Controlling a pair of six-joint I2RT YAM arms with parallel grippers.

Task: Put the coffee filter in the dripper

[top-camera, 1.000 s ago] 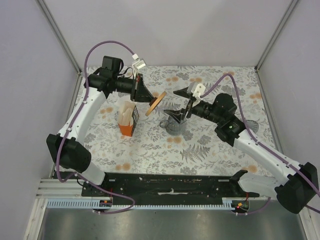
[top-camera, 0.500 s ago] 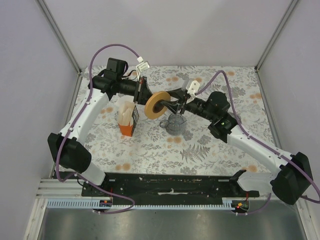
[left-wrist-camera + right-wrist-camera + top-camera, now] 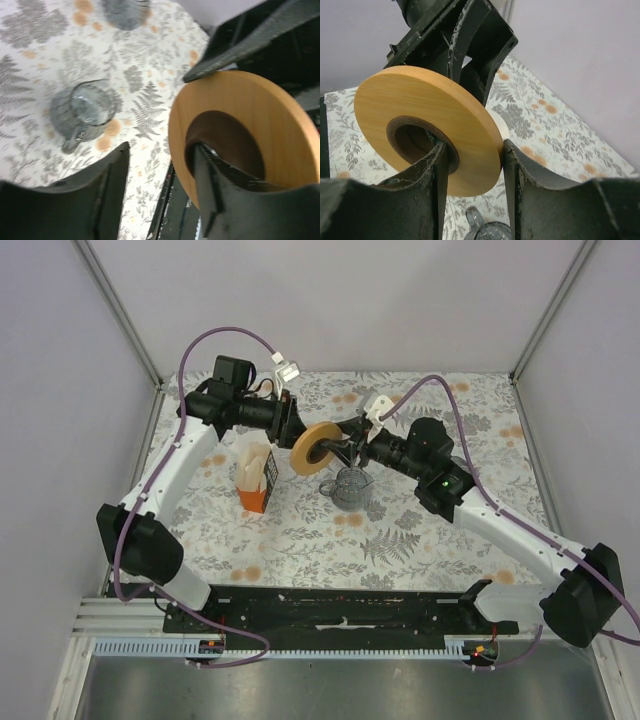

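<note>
An orange box (image 3: 253,498) stands on the fern-printed counter (image 3: 300,535), beside the left arm's forearm. The coffee filter (image 3: 257,464) stands upright in it as cream paper poking out of the top.

Just right of the box, the left end effector (image 3: 294,429) reaches toward the middle. It is released: in the left wrist view its fingers are spread, one tip at the hole of a wooden ring (image 3: 315,448) and the other clear of the ring's rim, with bare counter showing between.

The ring hangs in the air on edge, between the two arms. Below and right of it, a clear glass jug (image 3: 350,486) sits on the counter.

The right end effector (image 3: 345,445) meets the ring from the other side and is clenched on it. One finger passes through the hole and the other presses the outer rim.

The dripper (image 3: 125,10) shows only in the left wrist view. It is a smoky-grey ribbed shape on the counter beyond the jug, cut off by the top edge and well apart from the filter.
</note>
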